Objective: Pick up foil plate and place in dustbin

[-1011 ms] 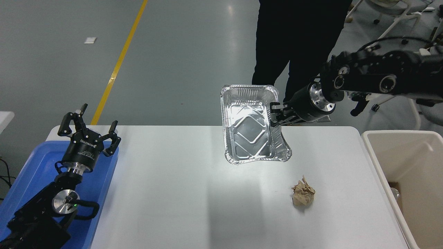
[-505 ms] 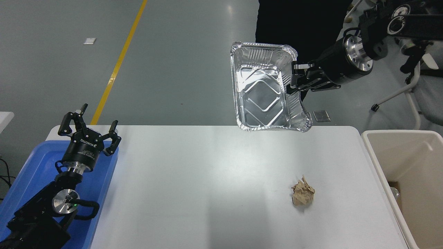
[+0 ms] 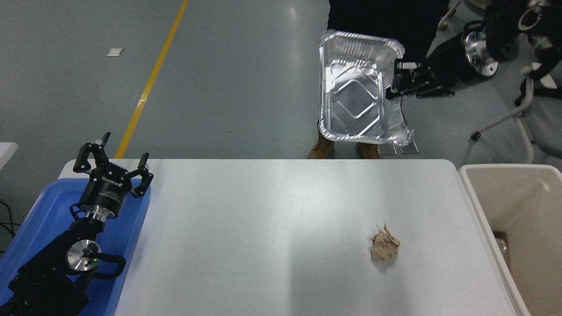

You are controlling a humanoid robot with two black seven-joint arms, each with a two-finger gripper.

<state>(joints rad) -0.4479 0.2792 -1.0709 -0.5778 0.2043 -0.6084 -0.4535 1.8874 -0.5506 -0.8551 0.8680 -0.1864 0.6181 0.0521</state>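
The shiny silver foil plate (image 3: 358,90) hangs high in the air beyond the table's far edge, tilted so its embossed base faces me. My right gripper (image 3: 394,79) comes in from the upper right and is shut on the plate's right rim, which is bent there. The beige dustbin (image 3: 472,186) stands at the table's right end, below and to the right of the plate. My left gripper (image 3: 113,163) is open and parked at the lower left over the blue tray.
A crumpled brown paper ball (image 3: 384,248) lies on the white table (image 3: 246,237) at the front right. A blue tray (image 3: 41,219) sits at the left edge. A person in dark clothes (image 3: 382,17) stands behind the plate. White chair legs (image 3: 505,118) are at the far right.
My right gripper has lifted the foil plate from just above the table's far edge up and to the right, clear of the table. The left arm has not moved.
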